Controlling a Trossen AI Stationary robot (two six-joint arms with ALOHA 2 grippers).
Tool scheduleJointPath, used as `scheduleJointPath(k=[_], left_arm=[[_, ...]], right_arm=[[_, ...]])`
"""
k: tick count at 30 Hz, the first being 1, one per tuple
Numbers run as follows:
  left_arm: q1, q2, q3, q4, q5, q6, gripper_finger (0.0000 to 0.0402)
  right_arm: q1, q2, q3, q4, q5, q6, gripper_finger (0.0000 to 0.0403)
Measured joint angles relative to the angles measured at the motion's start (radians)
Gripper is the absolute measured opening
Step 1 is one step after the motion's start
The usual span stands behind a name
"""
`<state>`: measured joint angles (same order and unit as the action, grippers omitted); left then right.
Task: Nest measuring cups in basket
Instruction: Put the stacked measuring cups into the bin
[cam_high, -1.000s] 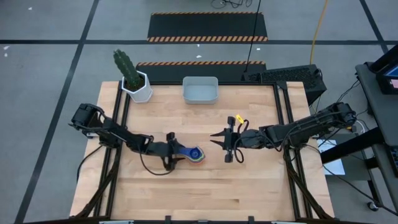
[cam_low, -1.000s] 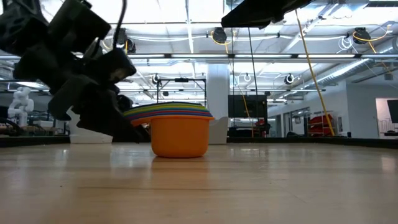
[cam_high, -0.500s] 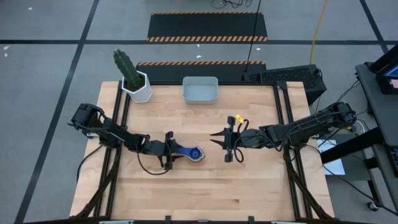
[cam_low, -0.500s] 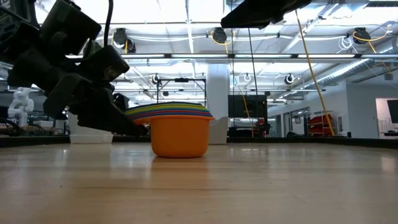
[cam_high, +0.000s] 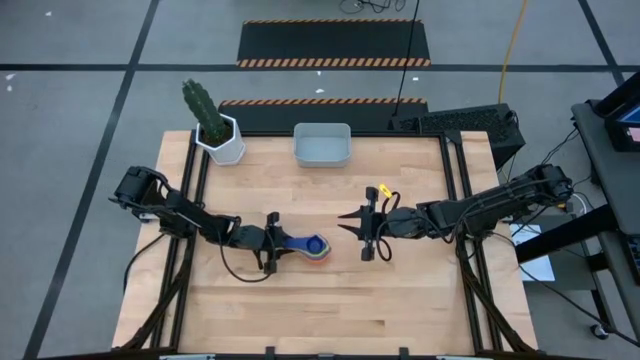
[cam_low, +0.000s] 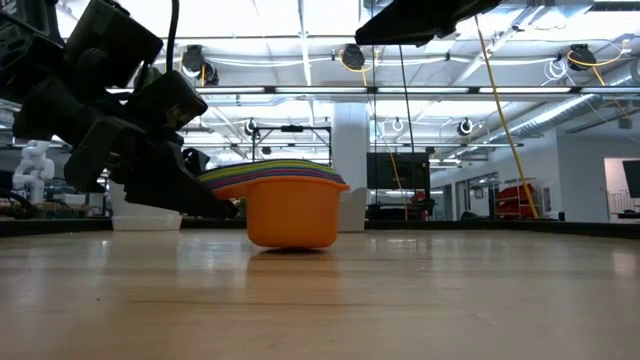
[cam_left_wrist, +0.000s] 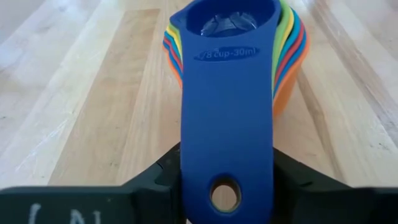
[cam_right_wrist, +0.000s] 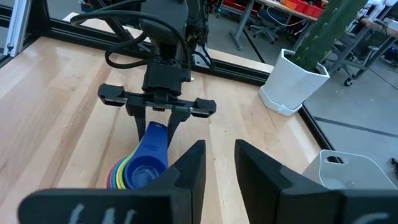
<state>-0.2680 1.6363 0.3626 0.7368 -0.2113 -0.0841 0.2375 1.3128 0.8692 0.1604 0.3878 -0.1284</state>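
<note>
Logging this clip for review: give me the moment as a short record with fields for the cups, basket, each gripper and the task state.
cups: measuring cups nested in one stack on the table, tilted in the low view
basket: basket at the far edge, holding no cups
left gripper: left gripper closed on the stack's handles
right gripper: right gripper waits beside the stack, holding nothing
task state: stack not yet in basket

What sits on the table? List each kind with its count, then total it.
Nested stack of measuring cups: 1
Basket: 1
Cactus pot: 1
Total: 3
</note>
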Motion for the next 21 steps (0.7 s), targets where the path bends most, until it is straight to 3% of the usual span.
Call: scheduleJointPath(k=[11, 21], left_arm=[[0.000, 0.000, 0.000, 0.000, 0.021, -0.004, 0.0135], [-0.002, 0.000, 0.000, 0.004, 0.031, -0.093, 0.0217]], right_arm=[[0.000, 0.000, 0.000, 0.000, 0.000, 0.000, 0.0080], [0.000, 0.000, 0.000, 0.000, 0.000, 0.000, 0.0080]])
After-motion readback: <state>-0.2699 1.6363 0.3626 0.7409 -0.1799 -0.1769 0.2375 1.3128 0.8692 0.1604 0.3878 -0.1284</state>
